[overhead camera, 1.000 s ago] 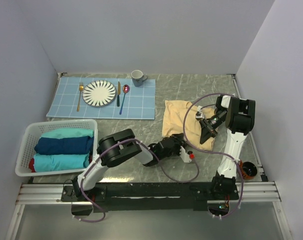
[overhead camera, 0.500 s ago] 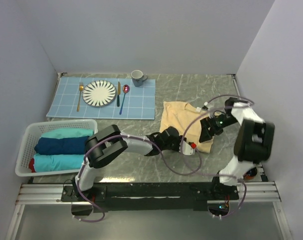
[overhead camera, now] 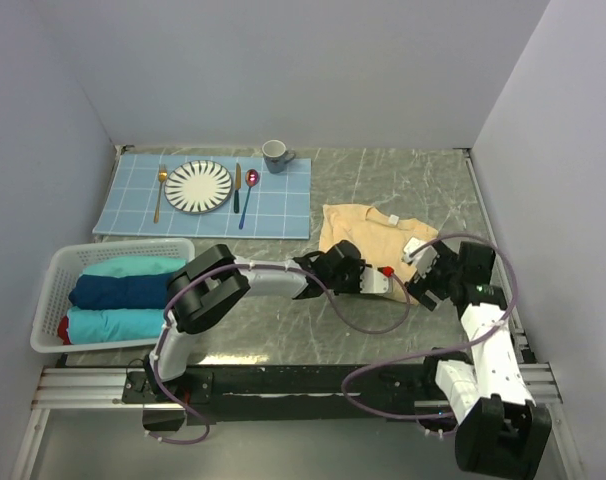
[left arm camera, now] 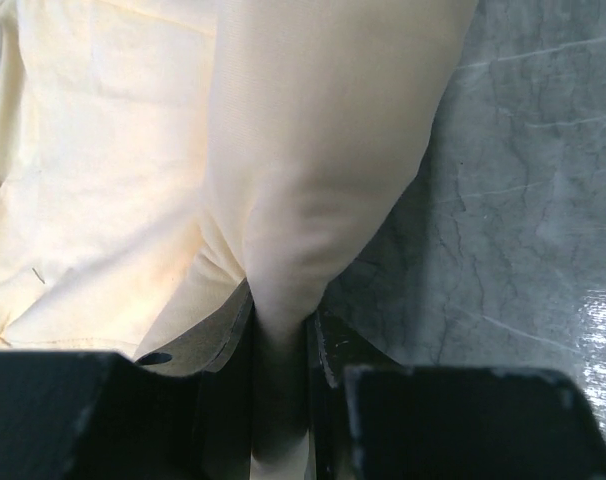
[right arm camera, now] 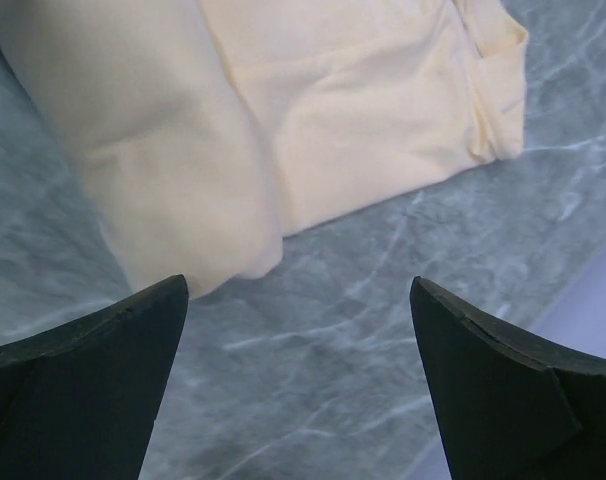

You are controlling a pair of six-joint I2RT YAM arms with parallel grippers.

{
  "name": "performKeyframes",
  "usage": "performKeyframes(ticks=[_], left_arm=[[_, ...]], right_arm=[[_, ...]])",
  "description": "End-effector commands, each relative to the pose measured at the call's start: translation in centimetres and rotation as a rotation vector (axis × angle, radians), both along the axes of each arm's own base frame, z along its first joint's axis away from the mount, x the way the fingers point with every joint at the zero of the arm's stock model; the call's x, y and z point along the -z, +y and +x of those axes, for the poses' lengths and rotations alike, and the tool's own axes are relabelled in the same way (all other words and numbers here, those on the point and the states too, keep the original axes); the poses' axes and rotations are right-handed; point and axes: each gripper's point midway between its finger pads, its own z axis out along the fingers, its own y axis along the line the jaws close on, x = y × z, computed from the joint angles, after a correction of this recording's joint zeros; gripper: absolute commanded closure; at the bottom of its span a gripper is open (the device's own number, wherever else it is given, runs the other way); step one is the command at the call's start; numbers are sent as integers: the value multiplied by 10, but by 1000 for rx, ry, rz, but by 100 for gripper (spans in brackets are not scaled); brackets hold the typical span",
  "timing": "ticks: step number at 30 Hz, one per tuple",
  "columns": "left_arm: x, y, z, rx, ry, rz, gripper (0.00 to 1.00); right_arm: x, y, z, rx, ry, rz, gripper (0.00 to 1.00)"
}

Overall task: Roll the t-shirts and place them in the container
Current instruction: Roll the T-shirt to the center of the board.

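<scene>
The large pale yellow-cream cloth t-shirt (overhead camera: pixel 365 228) lay right of centre on the grey marbled counter (overhead camera: pixel 273 335), its long side parallel to the far edge. The black left gripper (left arm camera: pixel 280 345) was clamped on a fold at its near edge (cloth pinched between the jaws). The black right gripper (right arm camera: pixel 295 385) hung spread and empty just off the near-right corner, so the shirt lay beyond both.
</scene>
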Motion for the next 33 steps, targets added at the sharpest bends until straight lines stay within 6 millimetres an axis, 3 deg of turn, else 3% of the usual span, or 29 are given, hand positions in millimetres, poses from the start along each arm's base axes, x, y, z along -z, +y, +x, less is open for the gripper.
performKeyframes(ticks=[1, 2, 3, 5, 6, 8, 9, 10, 12, 14, 16, 17, 19, 24, 29, 33], left_arm=[[53, 33, -41, 5, 248, 173, 89], [54, 35, -42, 3, 256, 181, 89], [54, 34, -40, -2, 264, 177, 89], [54, 35, -42, -16, 310, 174, 89], [54, 36, -39, -26, 321, 166, 89], [51, 35, -41, -26, 341, 154, 88], [50, 35, -41, -24, 343, 143, 88], [47, 33, -42, -18, 343, 133, 88], [45, 32, -44, -14, 356, 129, 88], [44, 31, -44, -10, 362, 124, 88], [41, 31, -44, -9, 362, 118, 88], [41, 31, -44, -10, 361, 115, 88], [41, 32, -45, -13, 367, 115, 88], [40, 32, -47, -21, 385, 109, 88], [38, 30, -52, -8, 409, 99, 88], [36, 29, -54, 6, 420, 95, 88]], right_arm=[[-42, -4, 28, -125, -261, -202, 0], [-50, -1, 28, -137, -291, -217, 0], [-70, 5, 25, -151, -376, -233, 0], [-82, 25, 6, -256, -434, -246, 0], [-100, 31, -9, -291, -524, -261, 0], [-75, 45, -39, -384, -479, -237, 0], [-73, 49, -52, -409, -507, -246, 0], [-51, 52, -69, -462, -442, -246, 0], [-31, 60, -82, -523, -436, -245, 0], [-14, 62, -79, -546, -458, -250, 0], [-20, 63, -65, -538, -552, -277, 0], [-7, 62, -60, -538, -542, -275, 0], [-2, 63, -53, -559, -557, -288, 0], [28, 70, -48, -625, -472, -248, 0], [52, 62, -30, -610, -485, -310, 0], [73, 62, -31, -619, -427, -285, 0]])
